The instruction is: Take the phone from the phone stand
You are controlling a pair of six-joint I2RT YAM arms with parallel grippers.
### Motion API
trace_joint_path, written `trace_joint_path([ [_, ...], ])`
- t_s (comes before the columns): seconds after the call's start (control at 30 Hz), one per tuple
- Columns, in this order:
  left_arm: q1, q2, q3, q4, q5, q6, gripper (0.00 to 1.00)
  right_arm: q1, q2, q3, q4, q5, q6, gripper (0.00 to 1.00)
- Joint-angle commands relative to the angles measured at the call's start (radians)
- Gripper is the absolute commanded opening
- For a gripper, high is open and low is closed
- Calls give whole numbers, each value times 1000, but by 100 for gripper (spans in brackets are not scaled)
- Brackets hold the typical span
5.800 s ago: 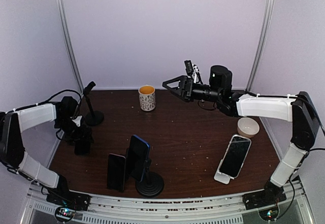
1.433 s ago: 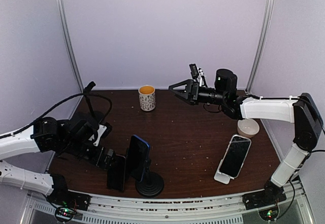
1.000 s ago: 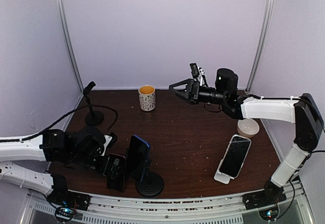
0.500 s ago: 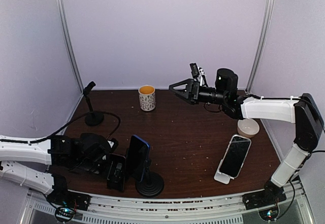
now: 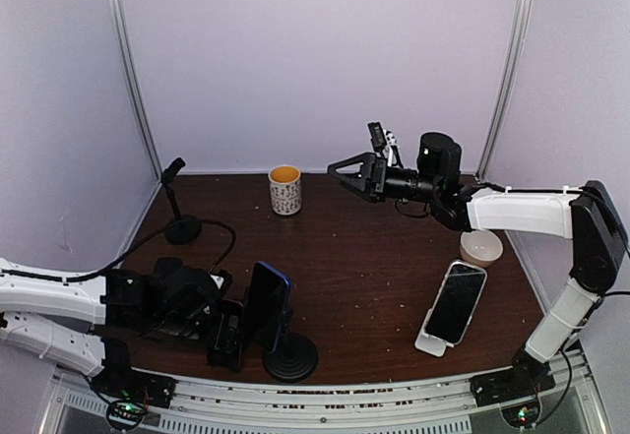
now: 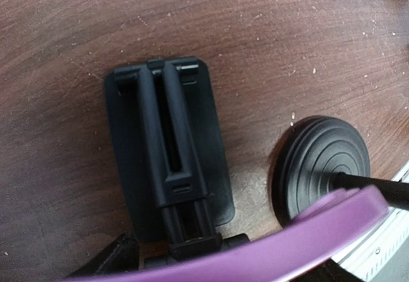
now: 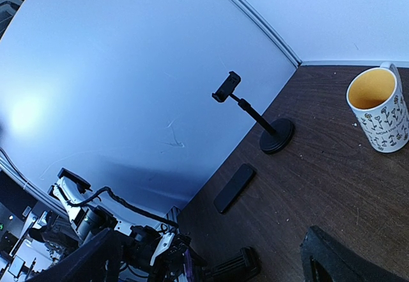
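The left gripper (image 5: pixel 219 322) is seen low at the near left of the table (image 5: pixel 374 257). It is set right at a dark phone (image 5: pixel 227 357) that stands upright on a black folding stand (image 6: pixel 171 142). Its fingers are not clearly shown in any view, so it cannot be told how far the jaws are parted or whether anything is gripped. In the left wrist view the stand's slotted support arm is seen against a black plate with rounded corners. Whether that plate is the phone's back or part of the stand cannot be told. Just beside it, to the right, a second phone in a blue-purple case (image 5: pixel 268 301) is carried on a post rising from a round black base (image 5: pixel 292 357). The right gripper (image 5: pixel 343 170) is held high over the far middle of the table, well apart from all of this, with its jaws spread wide and nothing between them. At the near right a third phone (image 5: pixel 455 301) is propped on a white stand (image 5: pixel 430 343), with a small pale bowl (image 5: pixel 481 246) just behind it. A patterned mug (image 5: pixel 285 189) with a yellow inside is placed at the far edge. A black gooseneck holder (image 5: pixel 177 203) stands at the far left.
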Motion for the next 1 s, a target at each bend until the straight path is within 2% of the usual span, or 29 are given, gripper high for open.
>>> trace_joint_path([
  [0.0, 27, 4, -34, 31, -67, -5, 79, -5, 1, 6, 11, -4, -3, 100],
  [0.33, 165, 28, -62, 109, -54, 84, 69, -5, 10, 27, 0, -12, -4, 100],
  [0.53, 255, 114, 0, 122, -38, 210, 67, -5, 16, 39, -14, -14, -10, 100],
  [0.77, 417, 210, 73, 131, 44, 336, 69, -5, 17, 41, -22, -18, -19, 100],
  [0.97, 495, 318, 174, 157, 57, 421, 68, -6, 17, 40, -30, -16, -29, 100],
])
